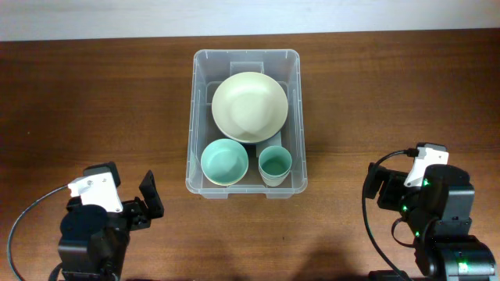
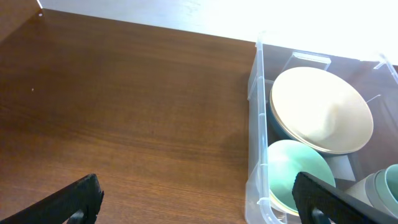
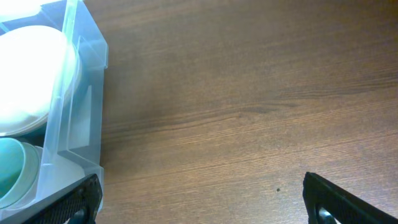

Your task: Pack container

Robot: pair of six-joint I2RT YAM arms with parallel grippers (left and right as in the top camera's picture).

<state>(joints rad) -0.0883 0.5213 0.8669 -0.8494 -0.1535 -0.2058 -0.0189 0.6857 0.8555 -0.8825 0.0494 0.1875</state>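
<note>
The clear plastic container (image 1: 201,58) stands at the table's middle. Inside it a large cream bowl (image 1: 249,106) lies at the back, a teal bowl (image 1: 224,161) at the front left and a teal cup (image 1: 275,165) at the front right. My left gripper (image 1: 148,197) is open and empty at the front left, apart from the container. My right gripper (image 1: 375,187) is open and empty at the front right. The left wrist view shows the container wall (image 2: 256,112), the cream bowl (image 2: 320,111) and the teal bowl (image 2: 292,171). The right wrist view shows the container's corner (image 3: 87,93).
The brown wooden table (image 1: 94,101) surrounds the container. A pale wall strip (image 1: 250,16) runs along the far edge. Black cables loop beside both arm bases.
</note>
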